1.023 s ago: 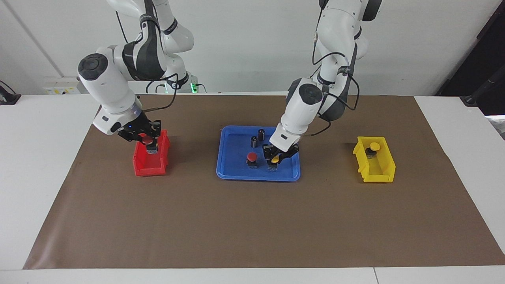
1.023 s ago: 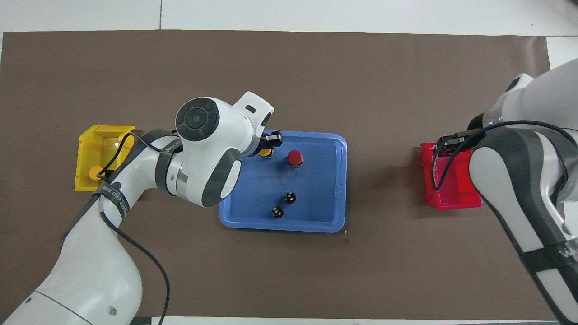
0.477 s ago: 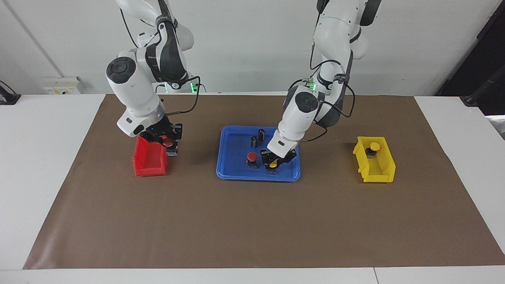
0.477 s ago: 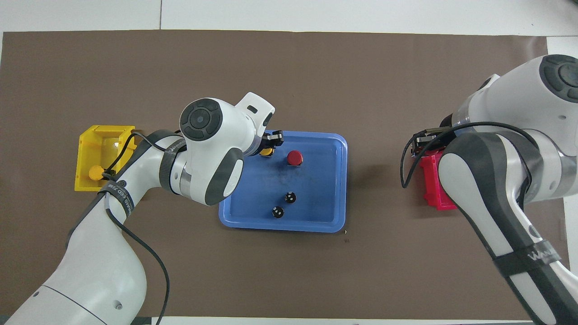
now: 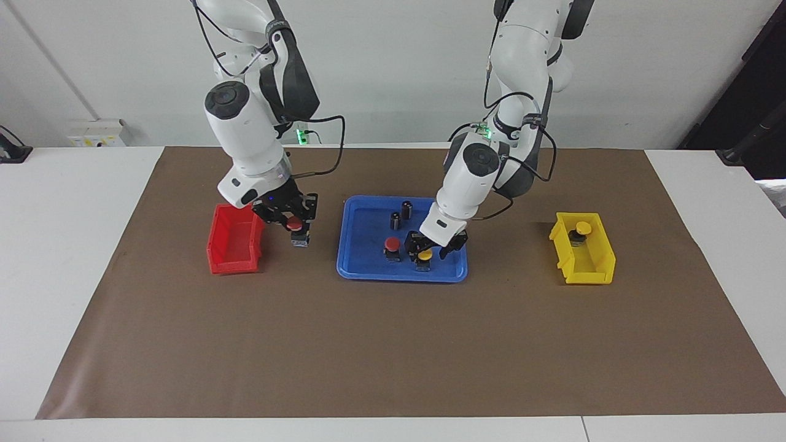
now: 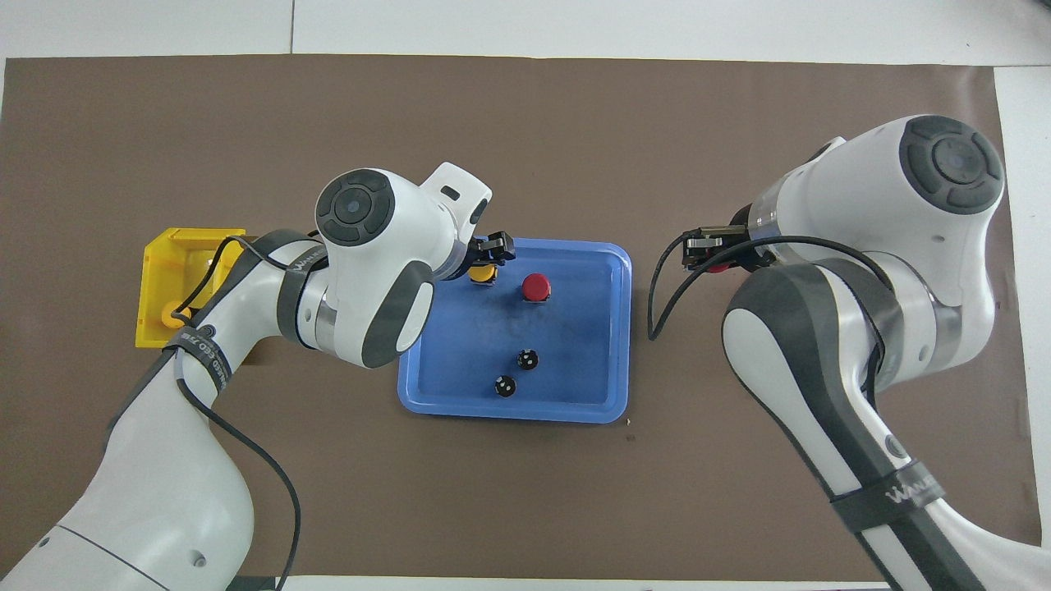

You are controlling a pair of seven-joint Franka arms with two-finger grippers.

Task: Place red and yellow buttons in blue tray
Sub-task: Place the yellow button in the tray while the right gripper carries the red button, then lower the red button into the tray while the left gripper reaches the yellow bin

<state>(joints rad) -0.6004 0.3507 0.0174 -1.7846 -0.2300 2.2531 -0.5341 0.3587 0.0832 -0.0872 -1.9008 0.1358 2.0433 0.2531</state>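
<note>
The blue tray lies mid-table. One red button stands in it. A yellow button stands beside that one, on the tray floor. My left gripper hangs low over this yellow button, open, with a finger on either side. My right gripper is shut on a second red button, held in the air over the mat between the red bin and the tray. Another yellow button sits in the yellow bin.
The red bin stands toward the right arm's end, hidden under that arm in the overhead view. The yellow bin stands toward the left arm's end. Two dark cylinders stand in the tray, nearer to the robots than the buttons.
My right gripper lifted the red button out of the red bin and carried it toward the tray. My left gripper set the yellow button on the tray floor and opened.
</note>
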